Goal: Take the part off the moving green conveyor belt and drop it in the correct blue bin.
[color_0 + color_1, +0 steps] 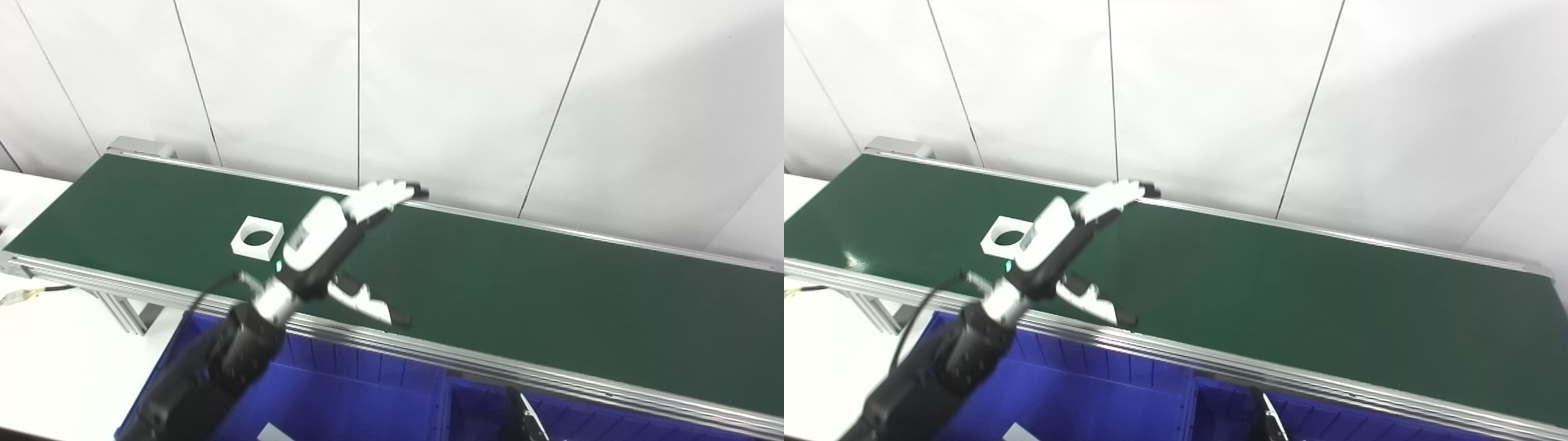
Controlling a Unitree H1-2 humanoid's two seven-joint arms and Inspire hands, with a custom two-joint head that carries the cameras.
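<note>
A white square part (258,237) with a round hole lies flat on the green conveyor belt (520,282), toward its left end. My left hand (334,236) hovers over the belt just right of the part, open, fingers stretched toward the far rail and thumb spread toward the near rail, holding nothing. In the right eye view the same hand (1059,236) partly overlaps the part (1006,236). Only a dark tip of my right hand (525,416) shows at the bottom edge, above a blue bin; its state is unclear.
Two blue bins sit below the belt's near rail: a left bin (343,398) with a pale object at its bottom edge, and a right bin (612,422). A white table (55,355) lies at the left. White wall panels stand behind the belt.
</note>
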